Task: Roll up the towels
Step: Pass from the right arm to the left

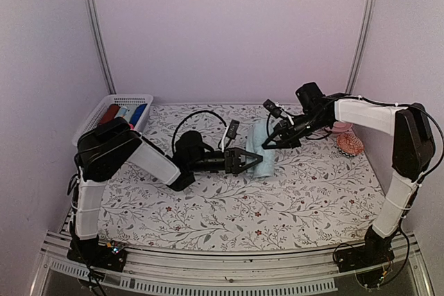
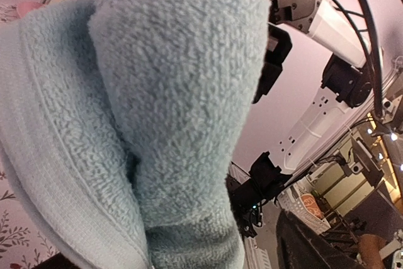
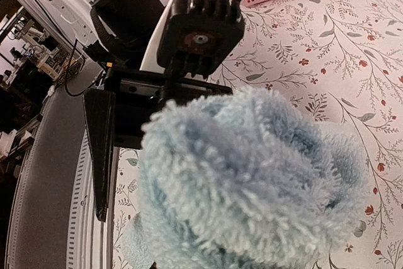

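- Blue towel [image 1: 261, 152]: frame centre, bunched and partly rolled, between both grippers.
- Left gripper [image 1: 244, 161]: jaws wide, holding nothing, at the towel's left side. It should close on the full roll, not a loose layer.
- Right gripper [image 1: 272, 141]: jaws nearly together, seemingly pinching the towel's upper edge. It should hold tension and keep the edges aligned.
- Pink bowl [image 1: 340, 128]: centre right, mostly hidden.
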